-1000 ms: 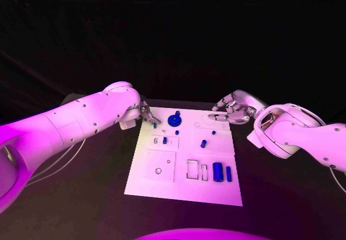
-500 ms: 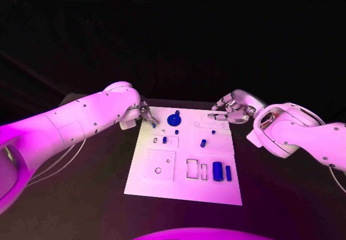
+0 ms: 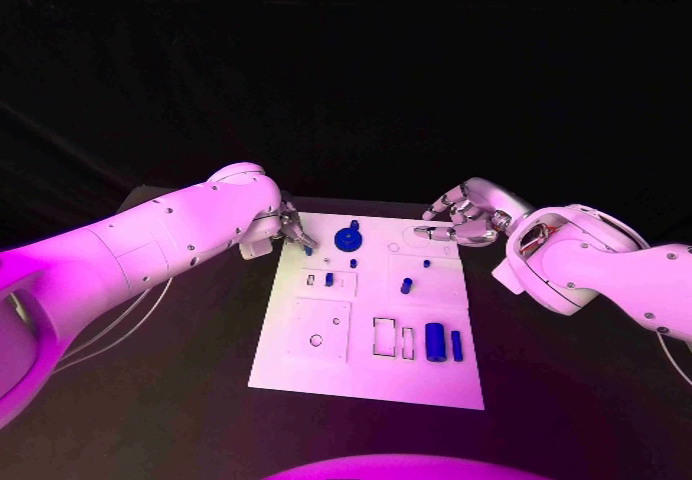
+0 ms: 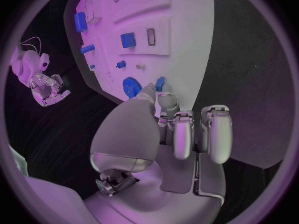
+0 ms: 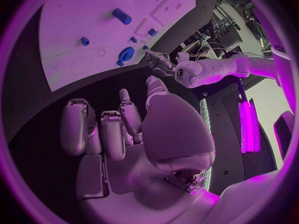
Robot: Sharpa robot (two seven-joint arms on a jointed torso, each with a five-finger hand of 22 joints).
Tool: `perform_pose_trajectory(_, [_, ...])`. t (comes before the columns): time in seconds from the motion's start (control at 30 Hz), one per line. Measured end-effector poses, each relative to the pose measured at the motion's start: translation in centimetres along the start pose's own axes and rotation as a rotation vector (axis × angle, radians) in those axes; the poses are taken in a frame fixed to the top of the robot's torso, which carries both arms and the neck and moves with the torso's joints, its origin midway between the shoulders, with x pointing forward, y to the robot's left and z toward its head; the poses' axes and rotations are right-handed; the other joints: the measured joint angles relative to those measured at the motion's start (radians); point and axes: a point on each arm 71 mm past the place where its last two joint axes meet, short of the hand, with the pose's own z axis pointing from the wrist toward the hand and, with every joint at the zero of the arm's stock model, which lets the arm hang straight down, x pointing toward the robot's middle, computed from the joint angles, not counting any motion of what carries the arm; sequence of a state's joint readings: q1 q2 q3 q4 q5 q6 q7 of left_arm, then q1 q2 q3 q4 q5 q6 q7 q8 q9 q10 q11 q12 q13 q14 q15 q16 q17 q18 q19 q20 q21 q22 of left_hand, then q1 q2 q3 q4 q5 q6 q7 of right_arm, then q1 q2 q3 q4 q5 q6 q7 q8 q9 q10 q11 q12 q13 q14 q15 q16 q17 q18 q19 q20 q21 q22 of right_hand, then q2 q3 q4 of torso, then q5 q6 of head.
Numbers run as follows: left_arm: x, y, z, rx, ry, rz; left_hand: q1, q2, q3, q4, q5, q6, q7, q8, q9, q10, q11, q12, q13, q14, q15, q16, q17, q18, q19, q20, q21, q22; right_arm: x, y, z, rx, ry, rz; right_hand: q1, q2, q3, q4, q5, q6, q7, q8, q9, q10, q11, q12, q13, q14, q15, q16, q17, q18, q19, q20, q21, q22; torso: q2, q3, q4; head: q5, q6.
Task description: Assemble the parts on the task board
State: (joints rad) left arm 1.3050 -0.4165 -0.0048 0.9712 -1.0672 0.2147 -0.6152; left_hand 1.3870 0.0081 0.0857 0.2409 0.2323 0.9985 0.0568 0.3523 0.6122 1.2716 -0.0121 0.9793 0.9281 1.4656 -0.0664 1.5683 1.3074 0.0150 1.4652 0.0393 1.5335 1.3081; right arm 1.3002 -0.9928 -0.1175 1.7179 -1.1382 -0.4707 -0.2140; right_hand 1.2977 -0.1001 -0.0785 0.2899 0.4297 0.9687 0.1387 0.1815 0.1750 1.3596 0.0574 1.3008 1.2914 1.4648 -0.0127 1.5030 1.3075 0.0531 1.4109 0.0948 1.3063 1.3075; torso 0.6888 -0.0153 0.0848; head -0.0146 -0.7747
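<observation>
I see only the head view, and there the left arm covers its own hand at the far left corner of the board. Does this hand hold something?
Observer: Yes. In the left wrist view the left hand pinches a small blue part between its thumb and a finger, at the edge of the task board.
Operator: And the right hand, is anything in it?
Observer: No. The right wrist view shows the right hand holding nothing, with its fingers apart.
Operator: Is it above the board?
Observer: It seems so. In the head view its fingertips lie over the far right part of the board.
</observation>
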Motion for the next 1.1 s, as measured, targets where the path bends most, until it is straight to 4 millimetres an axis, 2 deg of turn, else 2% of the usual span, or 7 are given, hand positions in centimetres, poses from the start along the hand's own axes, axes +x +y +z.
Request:
perform_pose_trajectory(0.1, [-0.1,0.1,0.0,0.002,0.002,-0.007,0.052,0.003,0.067,-0.030,-0.001,-0.004,0.004,-0.009,-0.006,0.000,0.000,0.000,-0.002,0.002,-0.002,0.000,0.000,0.000,0.000,0.000,0.001,0.000,0.0,0.0,0.0,0.000,0.000,0.000,0.000,0.000,-0.003,-0.003,0.000,0.000,0.000,0.000,0.000,0.000,0.000,0.000,0.000,0.000,0.000,0.000,0.000,0.000,0.000,0.000,0.000,0.000,0.000,0.0001,0.0000,0.000,-0.001])
perform_pose_trajectory(0.17, [-0.1,0.2,0.0,0.003,0.006,-0.015,0.070,-0.002,0.095,-0.014,0.001,-0.006,0.005,-0.009,-0.006,0.002,-0.002,0.000,-0.005,0.003,-0.003,0.000,0.000,0.000,0.004,-0.004,0.006,0.000,0.0,0.0,0.0,0.000,0.000,0.000,0.000,0.000,-0.003,-0.003,0.000,0.000,0.000,0.000,0.000,0.000,0.000,0.000,0.000,0.000,0.000,0.000,0.000,0.000,0.000,0.000,0.000,0.000,0.000,0.0002,0.0000,0.000,-0.002])
perform_pose_trajectory(0.27, [0.0,0.5,0.0,0.004,0.017,-0.037,0.078,-0.014,0.154,0.045,0.005,-0.009,0.009,-0.008,-0.006,0.015,-0.006,0.000,-0.007,0.003,-0.003,0.000,0.000,0.000,0.004,-0.004,0.007,0.000,0.0,0.0,0.0,0.000,0.000,0.000,0.000,0.000,-0.003,-0.003,0.000,0.000,0.000,0.000,0.000,0.000,0.000,0.000,0.000,0.000,0.000,0.000,0.000,0.000,0.000,0.000,0.000,0.000,0.000,0.0003,0.0001,0.000,-0.002])
perform_pose_trajectory(0.33, [0.0,0.7,-0.1,0.006,0.024,-0.056,0.062,-0.038,0.193,0.063,0.006,-0.009,0.009,0.008,-0.006,0.020,-0.005,0.000,-0.009,0.003,-0.003,0.000,0.000,0.000,0.004,-0.004,0.007,0.000,0.0,0.0,0.0,0.000,-0.001,0.000,0.000,0.000,-0.003,-0.003,0.000,0.000,0.000,0.000,0.000,0.000,0.000,0.000,0.001,0.000,0.000,0.000,0.000,0.000,0.000,0.000,0.000,0.000,-0.001,0.0004,0.0002,-0.001,-0.002])
perform_pose_trajectory(0.53, [0.1,1.5,-0.5,0.022,0.047,-0.130,0.005,-0.095,0.310,0.049,0.006,-0.013,0.005,0.061,-0.006,0.023,-0.002,0.000,-0.010,0.003,-0.003,0.000,0.000,0.000,0.004,-0.004,0.007,0.000,-0.1,-0.1,0.0,0.002,-0.002,-0.001,0.000,0.000,-0.006,0.000,0.000,0.000,0.000,0.000,0.000,0.000,0.000,0.000,0.001,0.000,0.000,0.000,0.000,0.000,0.000,0.000,0.000,0.000,-0.002,0.0003,0.0016,0.000,0.000])
perform_pose_trajectory(0.83, [0.9,2.2,-2.4,0.075,0.086,-0.215,-0.035,-0.135,0.385,0.020,0.006,-0.013,0.005,0.083,-0.005,0.042,-0.009,0.020,0.005,0.003,-0.003,0.000,0.000,0.000,0.004,-0.004,0.015,0.000,-0.2,-0.2,-0.1,0.005,-0.004,-0.001,0.000,0.000,-0.006,0.000,0.005,0.000,0.000,0.000,0.000,0.000,0.000,0.000,0.001,0.000,0.000,0.000,0.000,0.000,0.000,0.000,0.000,0.000,-0.005,0.0003,0.0046,0.006,-0.001])
perform_pose_trajectory(1.1, [1.8,2.0,-4.0,0.123,0.081,-0.228,-0.049,-0.149,0.401,0.015,0.006,-0.013,0.005,0.091,-0.005,0.053,-0.010,0.030,0.015,0.000,-0.007,0.000,0.001,0.000,0.000,-0.007,0.019,0.000,-0.2,-0.3,-0.1,0.006,-0.004,-0.002,0.000,0.000,-0.006,0.000,0.006,0.000,0.000,0.000,0.000,0.000,0.000,0.000,0.001,0.000,0.000,0.000,0.000,0.000,0.000,0.000,0.000,0.001,-0.005,-0.0014,0.0072,0.008,-0.005])
